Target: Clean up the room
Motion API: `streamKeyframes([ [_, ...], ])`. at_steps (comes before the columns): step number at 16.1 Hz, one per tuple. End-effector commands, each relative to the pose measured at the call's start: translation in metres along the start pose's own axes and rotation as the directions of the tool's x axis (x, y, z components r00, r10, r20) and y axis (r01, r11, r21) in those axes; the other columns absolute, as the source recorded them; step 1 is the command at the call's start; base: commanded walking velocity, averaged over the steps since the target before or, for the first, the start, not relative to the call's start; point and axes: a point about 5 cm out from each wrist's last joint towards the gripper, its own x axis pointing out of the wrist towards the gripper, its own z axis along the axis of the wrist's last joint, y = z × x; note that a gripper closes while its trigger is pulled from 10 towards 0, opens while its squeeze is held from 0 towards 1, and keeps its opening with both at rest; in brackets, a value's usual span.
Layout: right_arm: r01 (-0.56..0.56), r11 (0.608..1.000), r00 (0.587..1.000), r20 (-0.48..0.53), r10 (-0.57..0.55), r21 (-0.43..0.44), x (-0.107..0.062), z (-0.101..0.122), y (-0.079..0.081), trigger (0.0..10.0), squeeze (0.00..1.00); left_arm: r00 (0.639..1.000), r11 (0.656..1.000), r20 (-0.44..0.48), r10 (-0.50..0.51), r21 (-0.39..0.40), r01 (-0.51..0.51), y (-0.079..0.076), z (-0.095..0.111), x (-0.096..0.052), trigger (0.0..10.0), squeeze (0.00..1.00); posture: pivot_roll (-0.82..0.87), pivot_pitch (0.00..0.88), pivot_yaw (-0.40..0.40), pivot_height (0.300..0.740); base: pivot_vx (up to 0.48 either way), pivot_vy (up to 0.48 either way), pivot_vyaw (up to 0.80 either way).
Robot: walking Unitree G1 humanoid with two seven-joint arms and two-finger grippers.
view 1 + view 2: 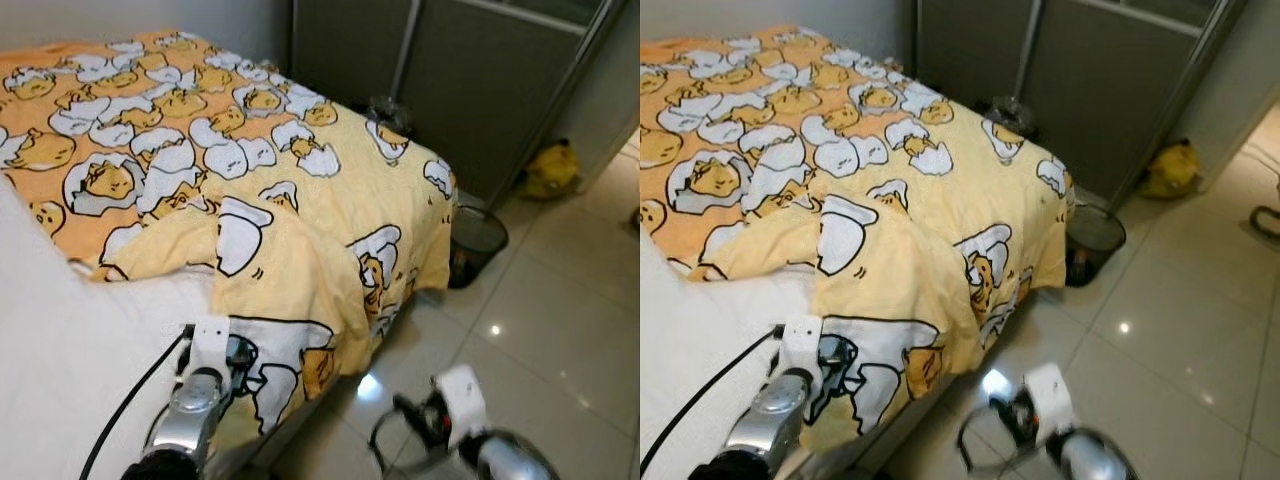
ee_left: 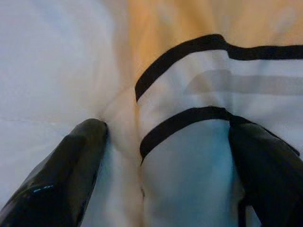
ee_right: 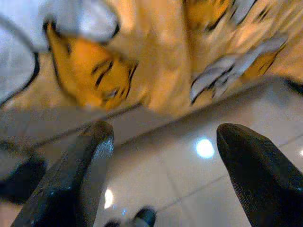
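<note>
Yellow cartoon-print duvet (image 1: 250, 200) hangs rumpled at lower centre; left gripper (image 2: 165, 156), fingers spread, straddles its hem to straighten it; right gripper (image 3: 161, 156) waits agape over the tiled floor (image 1: 560, 300).

Yellow blanket (image 1: 250, 180) printed with white-and-orange egg characters lies spread over the bed (image 1: 60, 350). Its near corner is folded back and rumpled, hanging over the bed edge toward the floor.

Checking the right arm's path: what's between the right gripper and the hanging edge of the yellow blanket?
Bare glossy floor tile separates the open right gripper from the blanket's hanging edge, per the right wrist view. The left gripper already straddles blanket fabric on the bed.
</note>
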Motion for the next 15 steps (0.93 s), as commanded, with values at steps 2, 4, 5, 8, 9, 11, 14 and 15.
streamKeyframes([
  [2,-0.009,1.0,1.0,-0.027,0.009,-0.008,-0.005,-0.014,0.006,10.0,0.0,0.989,0.997,-0.137,-0.056,-0.053,0.049,-0.008,-0.021,-0.001,10.0,0.0,-0.03,0.012,-0.051,0.74,0.0,0.0,0.0],
  [4,-0.021,1.0,0.999,-0.047,0.02,-0.004,-0.004,-0.019,0.007,10.0,0.0,0.986,0.996,-0.144,-0.081,-0.06,0.073,-0.008,-0.025,0.0,10.0,0.0,-0.03,0.011,-0.049,0.74,0.0,0.0,0.0],
  [5,-0.022,1.0,0.999,-0.041,0.021,-0.007,-0.003,-0.016,0.006,10.0,0.0,0.985,0.995,-0.145,-0.091,-0.041,0.086,-0.009,-0.028,-0.002,9.7,0.0,-0.03,0.01,-0.049,0.74,0.0,0.0,0.0],
  [8,-0.036,0.999,0.999,0.003,0.036,-0.023,0.004,-0.008,0.004,10.0,0.0,0.984,0.995,-0.153,-0.09,0.031,0.096,-0.01,-0.034,-0.003,0.0,0.0,-0.02,0.008,-0.05,0.74,0.0,0.0,0.0],
  [9,-0.042,0.999,0.999,0.009,0.042,-0.028,0.006,-0.007,0.004,10.0,0.0,0.987,0.993,-0.134,-0.083,0.068,0.093,-0.01,-0.031,-0.002,0.0,0.0,-0.02,0.006,-0.053,0.74,0.0,0.0,0.0],
  [11,-0.049,0.998,0.999,0.009,0.05,-0.034,0.007,-0.006,0.003,10.0,0.0,0.992,0.991,-0.082,-0.093,0.088,0.101,-0.009,-0.026,-0.001,0.0,0.0,-0.01,0.007,-0.054,0.74,0.0,0.0,0.0],
  [14,-0.05,0.998,0.999,0.012,0.051,-0.037,0.009,-0.005,0.002,10.0,0.0,0.993,0.985,-0.036,-0.116,0.125,0.119,-0.007,-0.023,-0.002,0.0,0.0,-0.01,0.008,-0.053,0.74,0.0,0.0,0.0],
  [15,-0.053,0.998,0.998,0.013,0.053,-0.037,0.01,-0.005,0.003,10.0,0.0,0.991,0.983,-0.025,-0.134,0.122,0.136,-0.008,-0.023,-0.003,0.0,0.0,-0.01,0.008,-0.053,0.74,0.0,0.0,0.0],
])
